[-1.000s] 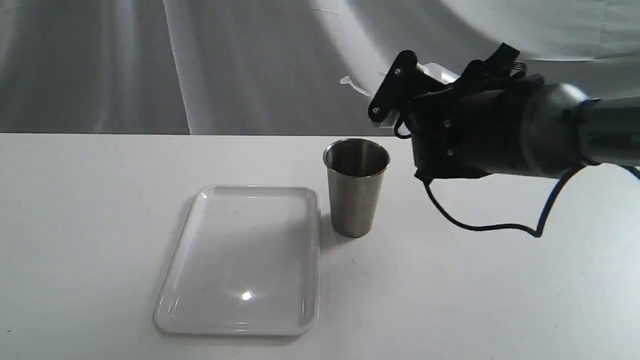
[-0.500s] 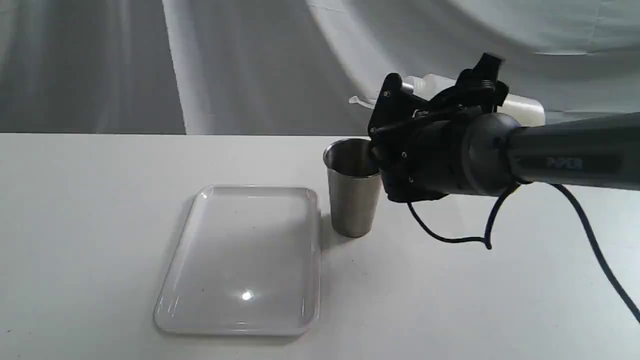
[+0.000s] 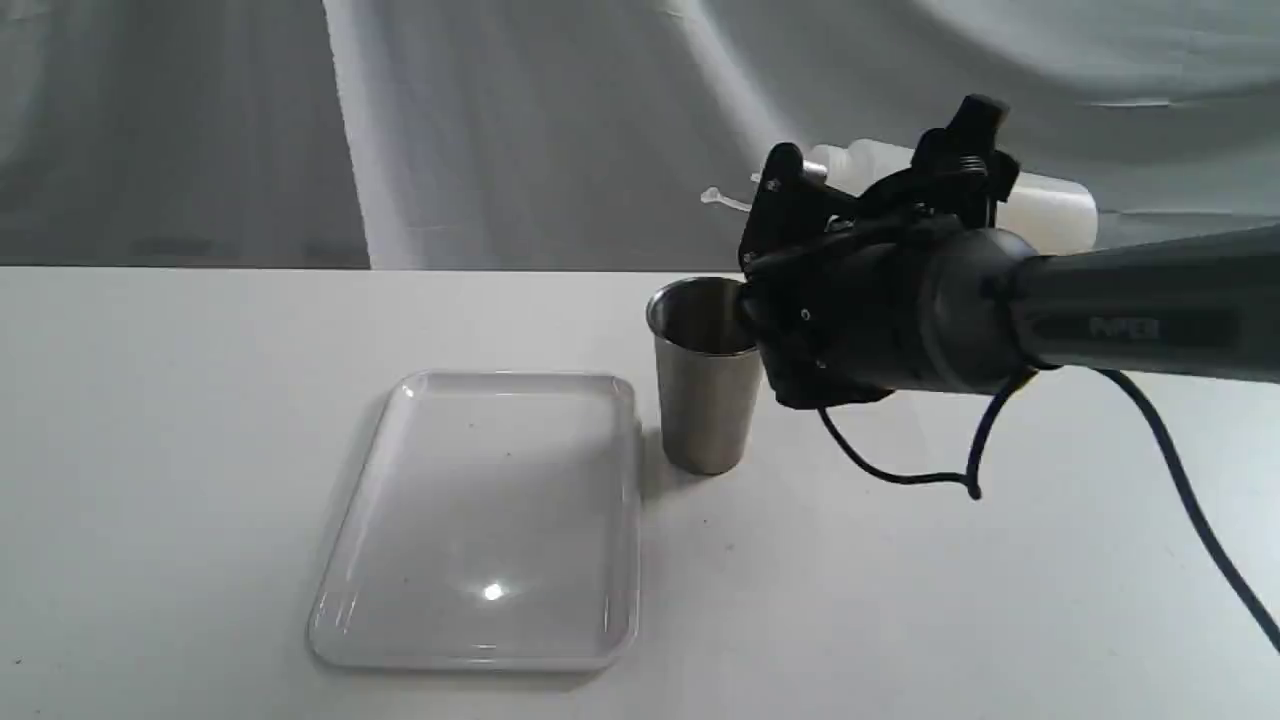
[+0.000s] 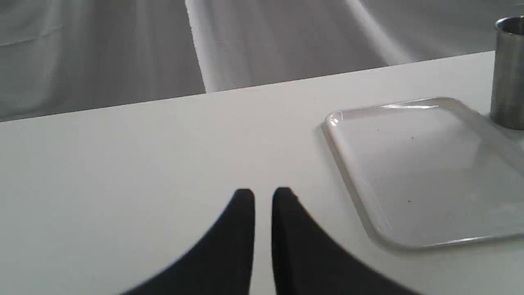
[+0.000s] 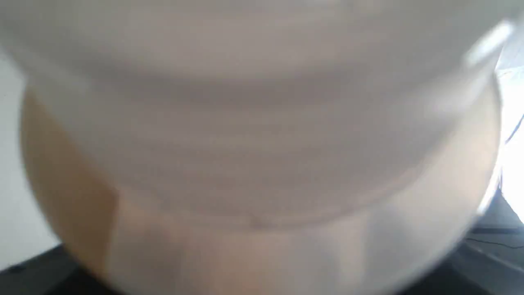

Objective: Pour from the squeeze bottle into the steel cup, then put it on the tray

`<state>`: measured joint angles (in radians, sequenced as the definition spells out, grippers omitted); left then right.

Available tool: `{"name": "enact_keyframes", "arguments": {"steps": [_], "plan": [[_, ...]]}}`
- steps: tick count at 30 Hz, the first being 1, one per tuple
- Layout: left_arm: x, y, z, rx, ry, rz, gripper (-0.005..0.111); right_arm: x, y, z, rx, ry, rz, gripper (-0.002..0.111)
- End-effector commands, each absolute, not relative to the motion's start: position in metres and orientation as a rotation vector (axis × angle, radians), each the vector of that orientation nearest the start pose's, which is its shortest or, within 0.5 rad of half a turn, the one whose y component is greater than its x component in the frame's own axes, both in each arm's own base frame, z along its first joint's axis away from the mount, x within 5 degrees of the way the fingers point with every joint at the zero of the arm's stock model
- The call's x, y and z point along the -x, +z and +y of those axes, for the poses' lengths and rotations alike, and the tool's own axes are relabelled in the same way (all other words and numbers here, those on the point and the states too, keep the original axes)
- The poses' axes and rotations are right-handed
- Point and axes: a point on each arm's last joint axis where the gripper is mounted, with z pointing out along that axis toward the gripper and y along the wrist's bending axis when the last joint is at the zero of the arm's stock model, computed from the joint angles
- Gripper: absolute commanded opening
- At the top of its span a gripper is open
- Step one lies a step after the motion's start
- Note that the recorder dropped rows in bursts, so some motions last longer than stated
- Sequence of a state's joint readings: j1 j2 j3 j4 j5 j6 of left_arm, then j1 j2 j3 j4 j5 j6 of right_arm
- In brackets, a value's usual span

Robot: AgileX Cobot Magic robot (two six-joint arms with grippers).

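My right gripper (image 3: 872, 172) clamps the bottle (image 3: 1045, 208) sideways, spout end toward nine o'clock, base jutting toward three; cup (image 3: 706, 400) at seven.

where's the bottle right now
Exterior view, right side: the bottle is held on its side in the right pincer, in the air above and right of the cup.

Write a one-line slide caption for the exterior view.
Right gripper holds the squeeze bottle nearly horizontal by the steel cup, which stands beside the white tray.
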<state>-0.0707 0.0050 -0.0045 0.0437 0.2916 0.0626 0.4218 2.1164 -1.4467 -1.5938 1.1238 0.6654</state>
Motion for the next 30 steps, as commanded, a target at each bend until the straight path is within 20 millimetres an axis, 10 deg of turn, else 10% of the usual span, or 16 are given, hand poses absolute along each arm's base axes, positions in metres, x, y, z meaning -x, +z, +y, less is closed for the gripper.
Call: {"name": "enact_keyframes", "arguments": {"steps": [1, 30], "plan": [[-0.055, 0.187, -0.003, -0.147, 0.032, 1.762, 0.008, -0.430, 0.218, 0.107, 0.687, -1.530, 1.906, 0.057], [-0.055, 0.187, -0.003, -0.147, 0.032, 1.762, 0.008, -0.431, 0.226, 0.117, 0.815, -1.626, 1.768, 0.057]]}}
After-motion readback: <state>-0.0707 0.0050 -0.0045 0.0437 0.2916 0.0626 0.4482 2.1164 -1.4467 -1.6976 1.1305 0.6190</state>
